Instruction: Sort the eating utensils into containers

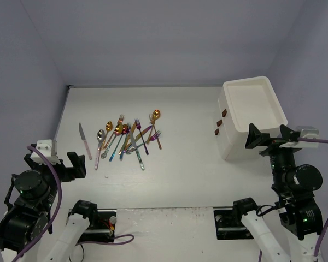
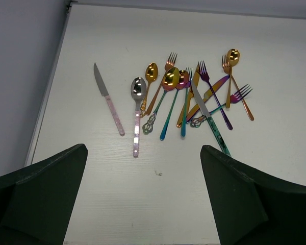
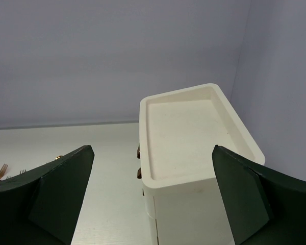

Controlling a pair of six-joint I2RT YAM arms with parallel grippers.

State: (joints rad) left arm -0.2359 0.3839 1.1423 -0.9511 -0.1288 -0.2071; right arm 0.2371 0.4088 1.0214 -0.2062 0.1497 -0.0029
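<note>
Utensils (image 1: 126,139) lay piled on counter (image 1: 180,169) at left, unsorted; drawers (image 1: 225,128) looked shut, unit (image 1: 254,103) at right. L end effector (image 2: 143,150) faced pile, R end effector (image 3: 153,150) faced unit, both wide open, empty: prob. pick vs. drawer-pull roles.

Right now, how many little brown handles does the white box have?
3, one below another on the front of the drawer unit, the side facing the utensils: upper handle, middle handle, lower handle.
</note>
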